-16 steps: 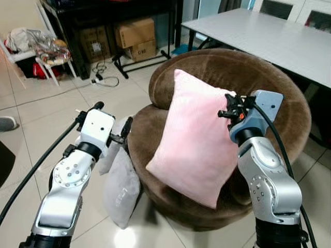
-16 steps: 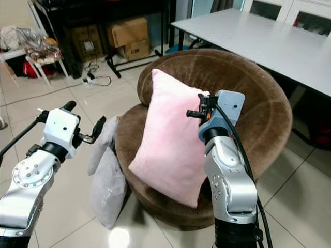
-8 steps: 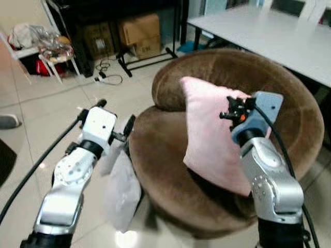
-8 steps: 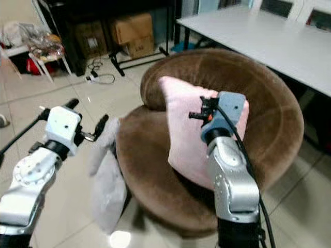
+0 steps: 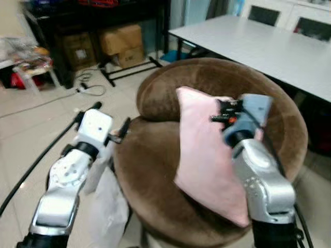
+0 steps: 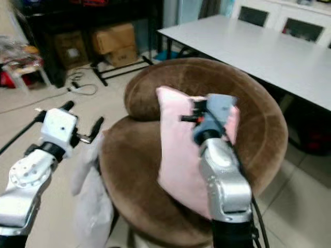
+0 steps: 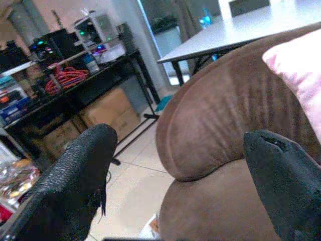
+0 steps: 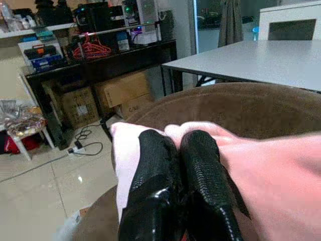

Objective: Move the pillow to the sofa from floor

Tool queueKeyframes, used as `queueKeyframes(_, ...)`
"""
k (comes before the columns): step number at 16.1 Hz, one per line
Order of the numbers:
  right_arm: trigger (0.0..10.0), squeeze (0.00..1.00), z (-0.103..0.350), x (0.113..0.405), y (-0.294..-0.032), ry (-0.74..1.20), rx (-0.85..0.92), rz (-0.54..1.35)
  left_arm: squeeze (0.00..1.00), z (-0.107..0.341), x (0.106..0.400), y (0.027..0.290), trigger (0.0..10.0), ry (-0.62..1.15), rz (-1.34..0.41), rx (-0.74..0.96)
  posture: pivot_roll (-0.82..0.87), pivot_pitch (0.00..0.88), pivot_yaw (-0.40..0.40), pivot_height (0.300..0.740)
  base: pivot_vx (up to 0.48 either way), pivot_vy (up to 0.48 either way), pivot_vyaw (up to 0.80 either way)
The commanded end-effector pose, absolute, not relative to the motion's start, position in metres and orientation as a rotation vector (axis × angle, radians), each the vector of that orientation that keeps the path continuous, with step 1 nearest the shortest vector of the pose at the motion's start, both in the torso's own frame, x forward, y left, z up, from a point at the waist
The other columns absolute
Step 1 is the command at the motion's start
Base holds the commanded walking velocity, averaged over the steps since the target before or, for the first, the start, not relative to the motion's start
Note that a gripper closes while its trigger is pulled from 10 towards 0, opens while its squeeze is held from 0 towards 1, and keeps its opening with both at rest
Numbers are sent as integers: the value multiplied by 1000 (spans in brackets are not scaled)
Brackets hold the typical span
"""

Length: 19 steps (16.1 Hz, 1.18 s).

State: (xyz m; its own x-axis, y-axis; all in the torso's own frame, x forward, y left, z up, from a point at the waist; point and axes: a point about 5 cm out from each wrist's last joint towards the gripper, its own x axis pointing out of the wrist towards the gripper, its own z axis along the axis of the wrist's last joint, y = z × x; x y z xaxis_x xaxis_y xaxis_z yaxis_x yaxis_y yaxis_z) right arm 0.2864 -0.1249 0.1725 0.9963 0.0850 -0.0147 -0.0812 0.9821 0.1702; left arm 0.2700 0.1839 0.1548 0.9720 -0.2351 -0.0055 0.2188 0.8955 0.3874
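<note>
A tiled living-room floor (image 5: 31, 119) is spreading out before a grey table (image 5: 258, 46) and a black shelf with cardboard boxes (image 5: 121, 44), with a round brown sofa chair (image 5: 155, 170) sitting in the middle. The right gripper (image 8: 175, 170) is pinching the top edge of the pink pillow (image 5: 207, 155), which is standing tilted on the sofa chair's seat and leaning toward its backrest. The left gripper (image 7: 180, 165) is hovering with its fingers spread apart beside the seat's edge, just above a grey cushion (image 5: 106, 206) lying on the floor.
</note>
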Motion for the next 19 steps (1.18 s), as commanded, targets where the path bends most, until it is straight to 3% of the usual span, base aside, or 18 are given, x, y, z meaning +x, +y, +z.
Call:
queueKeyframes(1, 10000, 0, 180, 287, -135, -20, 164, 57, 0, 159, 271, 176, 10000, -66, -264, 396, -63, 0, 20, 740, 330, 0, -800)
queueKeyframes(5, 10000, 0, 181, 286, -128, -28, 158, 114, 0, 161, 271, 179, 10000, -76, -252, 412, -55, 0, 19, 740, 309, 0, 0)
queueKeyframes(11, 10000, 0, 182, 283, -117, -27, 133, 236, 0, 157, 271, 177, 10000, -35, -298, 434, -50, 0, 15, 740, 0, 0, 0)
queueKeyframes(12, 10000, 0, 182, 283, -114, -29, 126, 260, 1000, 157, 273, 178, 10000, -32, -312, 455, -49, 0, 15, 740, 0, 0, 0)
queueKeyframes(16, 10000, 0, 185, 284, -108, -46, 79, 328, 1000, 168, 287, 179, 10000, -74, -394, 494, -43, 0, 15, 740, 0, 0, 0)
queueKeyframes(19, 10000, 0, 191, 284, -96, -82, -13, 415, 1000, 180, 308, 179, 10000, -67, -571, 542, -41, 0, 23, 740, 0, 0, 0)
